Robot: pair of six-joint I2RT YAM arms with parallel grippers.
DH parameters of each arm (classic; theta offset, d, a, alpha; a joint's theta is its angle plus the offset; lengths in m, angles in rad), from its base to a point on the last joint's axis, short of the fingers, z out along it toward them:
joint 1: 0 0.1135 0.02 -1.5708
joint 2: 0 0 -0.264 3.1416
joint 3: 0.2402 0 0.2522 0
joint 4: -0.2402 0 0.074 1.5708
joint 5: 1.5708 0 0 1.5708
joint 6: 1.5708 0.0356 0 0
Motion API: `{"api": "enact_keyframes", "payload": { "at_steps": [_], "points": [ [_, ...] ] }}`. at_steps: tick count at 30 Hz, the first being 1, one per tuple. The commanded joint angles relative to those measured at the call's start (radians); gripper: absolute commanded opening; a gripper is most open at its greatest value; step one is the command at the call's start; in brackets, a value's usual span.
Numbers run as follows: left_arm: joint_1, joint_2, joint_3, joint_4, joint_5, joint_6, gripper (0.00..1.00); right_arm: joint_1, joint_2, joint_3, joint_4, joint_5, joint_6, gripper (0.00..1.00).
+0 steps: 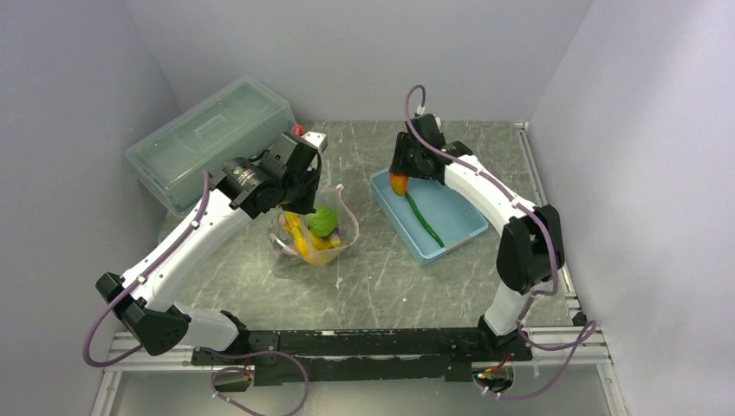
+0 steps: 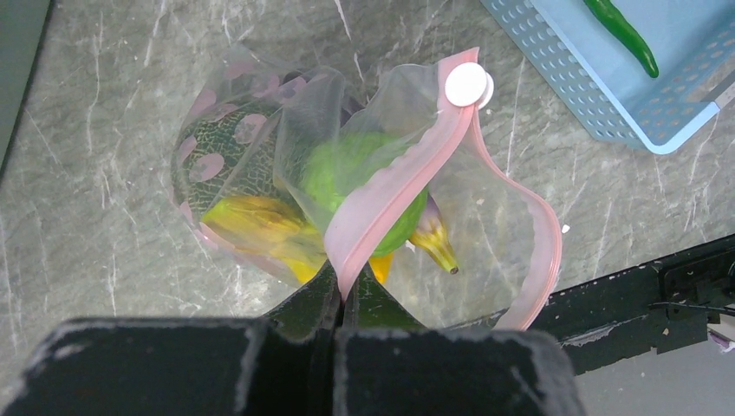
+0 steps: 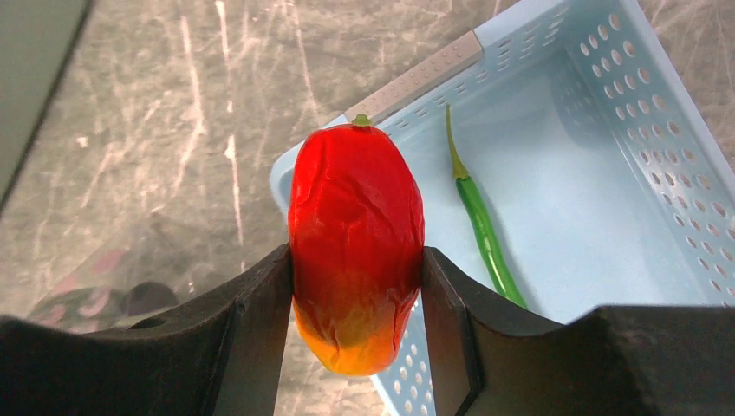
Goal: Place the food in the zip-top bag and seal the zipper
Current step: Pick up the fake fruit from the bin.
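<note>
The zip-top bag [image 1: 312, 236] sits open at mid-table, clear with pink dots. Inside lie yellow bananas [image 2: 260, 227], a bright-green ball [image 2: 355, 173] and a dull-green round lump [image 2: 221, 169]. My left gripper [image 2: 345, 286] is shut on the bag's pink zipper strip [image 2: 390, 195] and holds that edge up; a white slider [image 2: 466, 84] sits at the strip's far end. My right gripper [image 3: 357, 286] is shut on a red-orange toy fruit [image 3: 355, 247], held above the far-left corner of the light-blue basket [image 3: 598, 130]. In the top view it [image 1: 399, 183] hangs at the basket's left end.
A long green chili [image 3: 485, 234] lies in the basket, also visible in the top view [image 1: 425, 221]. A large translucent lidded box [image 1: 208, 139] stands at the back left. Grey walls close in the table on three sides.
</note>
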Motion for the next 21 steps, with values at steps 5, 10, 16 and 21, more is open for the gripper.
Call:
{"api": "enact_keyframes", "payload": {
  "at_steps": [5,10,16,21],
  "points": [
    [0.004,0.011,0.019,0.046,0.011,-0.009,0.00,-0.001,-0.221,-0.088,0.064,-0.160,-0.023,0.17],
    [0.005,0.018,0.021,0.050,0.018,-0.012,0.00,0.008,-0.332,-0.137,0.141,-0.324,-0.011,0.17],
    [0.005,0.022,0.026,0.049,0.014,-0.013,0.00,0.037,-0.444,-0.197,0.253,-0.482,0.021,0.16],
    [0.005,0.028,0.030,0.049,0.014,-0.017,0.00,0.107,-0.492,-0.210,0.308,-0.533,0.020,0.16]
  ]
}}
